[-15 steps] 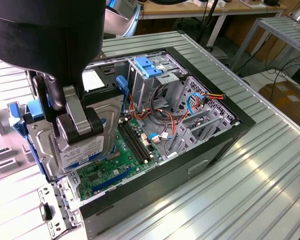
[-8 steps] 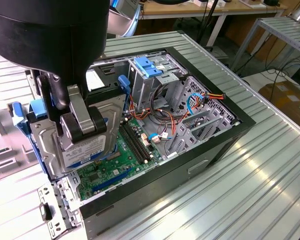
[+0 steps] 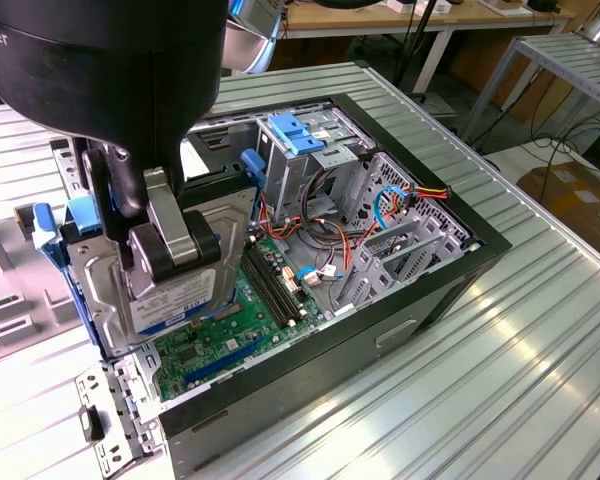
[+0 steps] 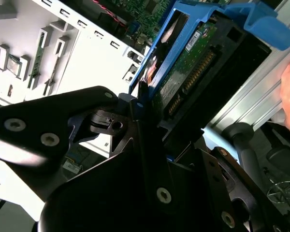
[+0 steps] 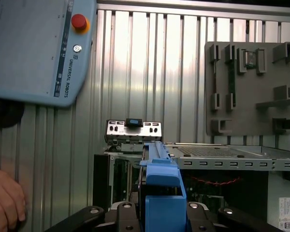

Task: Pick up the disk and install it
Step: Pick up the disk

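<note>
Blue-framed disk [image 5: 163, 200] edge-on before open case [image 5: 222, 157]; hand [image 5: 5, 200] nearby.

The ribbed metal table [image 3: 540, 380] bears an open computer case [image 3: 380, 330] and grey plate [image 5: 246, 96].

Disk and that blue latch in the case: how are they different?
The disk is clamped upright in the end effector; the latch sits on a cage inside the case. The disk is silver metal with a label, in a blue frame; the latch is all pale blue plastic. Both have blue plastic.
</note>
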